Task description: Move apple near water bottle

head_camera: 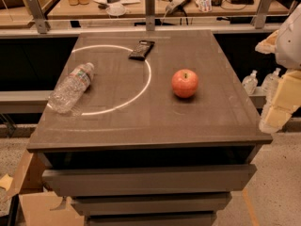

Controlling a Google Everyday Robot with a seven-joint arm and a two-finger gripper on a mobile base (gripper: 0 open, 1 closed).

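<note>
The red-orange apple (185, 83) stands upright on the dark table top (141, 126), right of centre. The clear water bottle (71, 88) lies on its side near the table's left edge, with its white cap pointing to the far right. The two are well apart, with a stretch of bare table between them. My gripper (277, 109) hangs at the right edge of the view, beyond the table's right side, level with the apple and off to its right. It holds nothing that I can see.
A dark snack bar (141, 50) lies at the back of the table. A white circle line (146, 79) is marked on the table's left half. Two small white-capped bottles (249, 82) stand on a ledge to the right. A cluttered desk (141, 4) lies behind.
</note>
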